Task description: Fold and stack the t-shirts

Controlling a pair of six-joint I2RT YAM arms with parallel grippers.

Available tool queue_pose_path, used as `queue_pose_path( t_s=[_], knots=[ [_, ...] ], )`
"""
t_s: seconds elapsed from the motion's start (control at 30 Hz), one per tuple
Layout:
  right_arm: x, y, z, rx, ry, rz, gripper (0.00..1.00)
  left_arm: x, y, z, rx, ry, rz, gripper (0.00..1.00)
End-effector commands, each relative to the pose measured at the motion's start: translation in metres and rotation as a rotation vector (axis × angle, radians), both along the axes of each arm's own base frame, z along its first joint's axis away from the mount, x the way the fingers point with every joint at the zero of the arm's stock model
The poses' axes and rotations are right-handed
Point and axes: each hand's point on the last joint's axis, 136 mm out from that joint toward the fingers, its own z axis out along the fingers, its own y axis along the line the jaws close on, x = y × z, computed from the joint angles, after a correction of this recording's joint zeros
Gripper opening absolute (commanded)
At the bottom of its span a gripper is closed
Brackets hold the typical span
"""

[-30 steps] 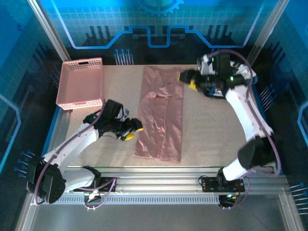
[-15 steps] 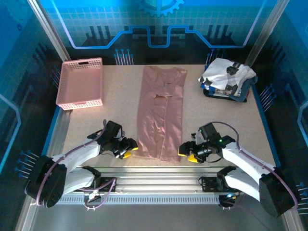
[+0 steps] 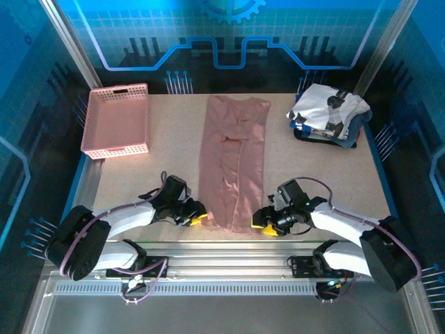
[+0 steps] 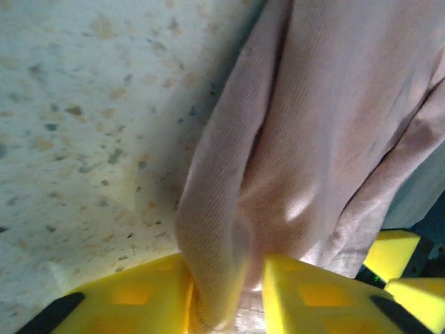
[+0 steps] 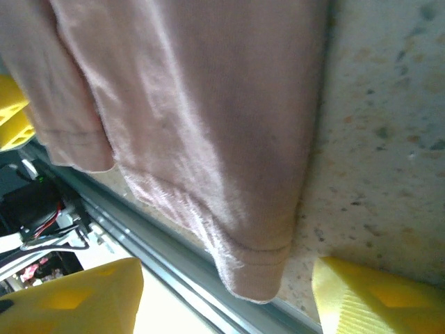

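Right gripper [image 5: 228, 273] wide open: yellow fingers [image 5: 76, 296] sit either side of the pink t-shirt [image 5: 195, 125] hem corner, clear of the cloth. That corner lies at the speckled table [image 5: 389, 104] edge, just short of the metal rail [image 5: 163, 268]. Left gripper [image 5: 10, 115] is at far left, against the shirt's other corner.

Navy shirt [image 3: 352, 137] mostly under white shirt [image 3: 325, 110]

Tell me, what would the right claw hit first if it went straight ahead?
Most likely the near corner of the dusty-pink t-shirt, lying just ahead of the open right gripper, though depth is hard to judge.
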Motion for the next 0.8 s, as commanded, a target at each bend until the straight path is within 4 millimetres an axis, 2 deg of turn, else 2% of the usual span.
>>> queue_pose_path(
  t_s=[0.0,0.07,0.17,0.33,0.4,0.57,0.67,0.77],
  knots=[
    [0.002,0.013,0.002,0.030,-0.010,0.026,0.61,-0.011,0.002,-0.010,0.032,0.023,0.012,0.24],
    [0.003,0.016,0.004,0.031,-0.020,0.031,0.58,-0.018,0.005,-0.010,0.048,0.027,0.016,0.18],
    [0.007,0.018,0.006,0.027,-0.028,0.036,0.46,-0.028,0.014,-0.010,0.049,0.031,0.040,0.13],
    [0.004,0.021,0.001,0.013,0.011,0.059,0.12,-0.041,0.025,-0.006,0.057,0.024,0.061,0.11],
    [-0.001,0.017,0.000,-0.015,0.035,0.060,0.03,-0.042,0.026,-0.004,0.050,0.022,0.065,0.11],
    [-0.014,0.001,0.015,-0.084,0.044,0.078,0.00,-0.045,0.020,0.002,0.046,0.020,0.054,0.10],
    [-0.016,-0.001,0.024,-0.082,0.038,0.072,0.00,-0.045,0.016,0.008,0.040,0.015,0.056,0.09],
    [-0.010,0.000,0.036,-0.076,0.012,0.059,0.00,-0.034,0.010,0.027,0.017,-0.020,0.075,0.09]
  ],
)
